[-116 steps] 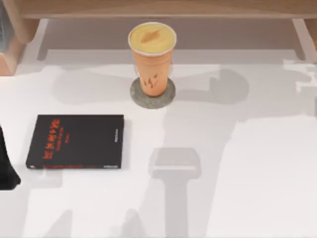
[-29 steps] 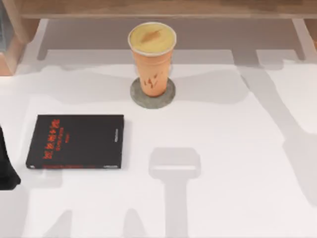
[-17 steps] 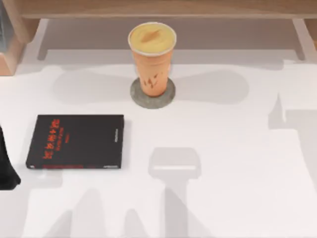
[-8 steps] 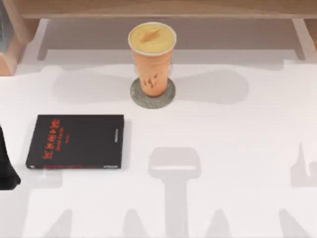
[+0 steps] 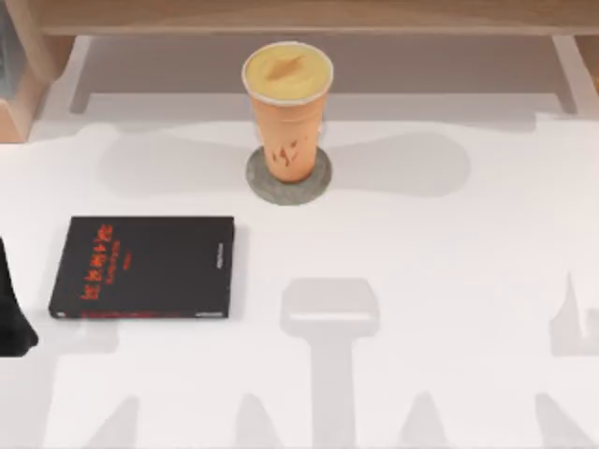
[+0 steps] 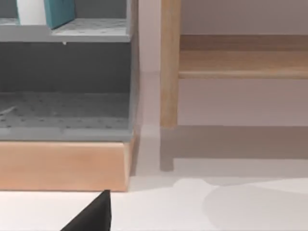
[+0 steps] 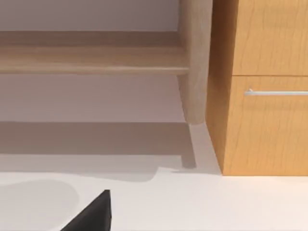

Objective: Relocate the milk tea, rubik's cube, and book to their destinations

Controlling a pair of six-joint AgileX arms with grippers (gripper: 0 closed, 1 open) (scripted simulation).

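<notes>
The milk tea (image 5: 288, 108), an orange-tan cup with a pale yellow lid, stands upright on a round grey coaster (image 5: 289, 178) at the back middle of the table. A blue book (image 6: 58, 11) with white page edges stands on the upper level of a grey shelf unit (image 6: 62, 110). The rubik's cube is out of view. My left arm (image 5: 11, 313) is parked at the table's left edge, and a dark corner of my left gripper (image 6: 92, 217) shows low in the left wrist view. A dark corner of my right gripper (image 7: 92, 216) hangs over the white tabletop.
A black book with red lettering (image 5: 142, 267) lies flat at the table's left. A wooden shelf (image 5: 299, 17) runs along the back. The grey shelf unit rests on a wooden base (image 6: 62, 166). A wooden cabinet with a drawer handle (image 7: 262, 91) stands at the right.
An arm's shadow on the table's right side has slid from the back toward the front right. The milk tea, the black book and the left arm have not moved.
</notes>
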